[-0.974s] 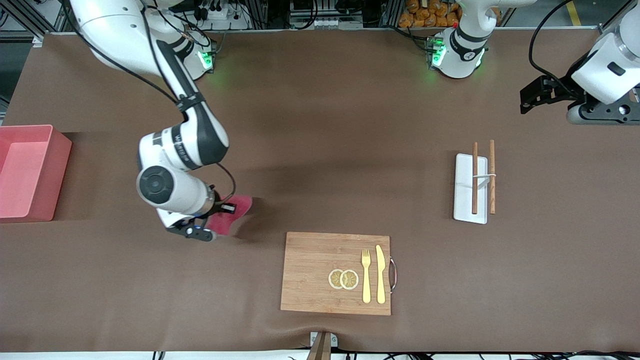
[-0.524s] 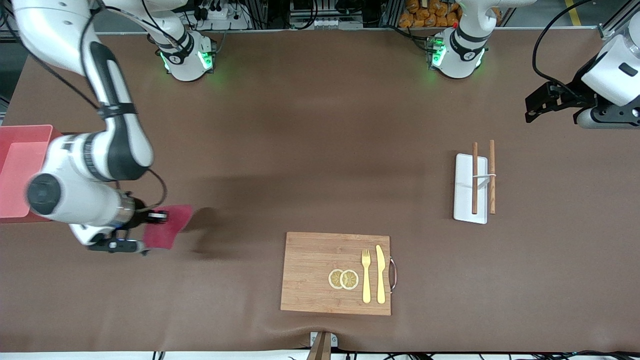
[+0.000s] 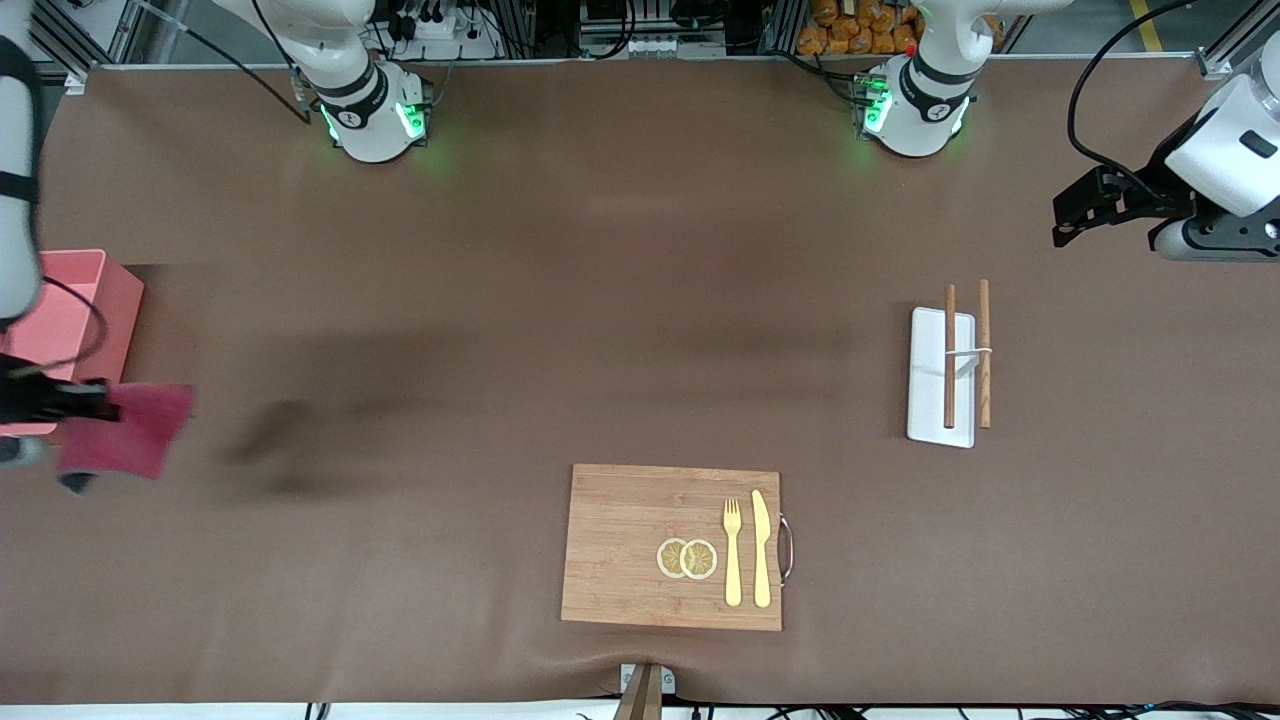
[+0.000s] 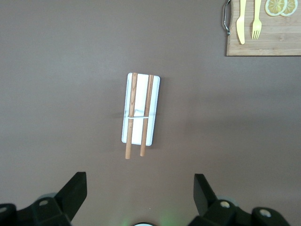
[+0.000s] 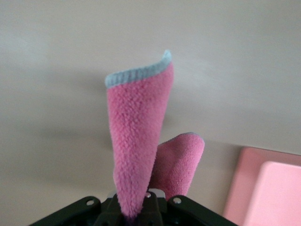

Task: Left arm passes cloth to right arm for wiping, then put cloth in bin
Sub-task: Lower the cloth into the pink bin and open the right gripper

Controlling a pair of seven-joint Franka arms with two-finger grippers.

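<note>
Front view: the right arm [image 3: 15, 180] has swung from beside the cutting board [image 3: 672, 547] to the bin [image 3: 100, 300], so wiping looks done and dropping is next. Its right gripper [image 3: 45, 400] is pinched on the cloth [image 3: 128, 428], which hangs by the bin's nearer corner, long axis along the fingers. Waiting, the left gripper [image 4: 140, 188] is spread wide, empty, over the chopstick rack [image 4: 141, 109].

right end effector [image 5: 136, 207] | pinching cloth [image 5: 138, 141] | bin [image 5: 263, 193] beside
</note>
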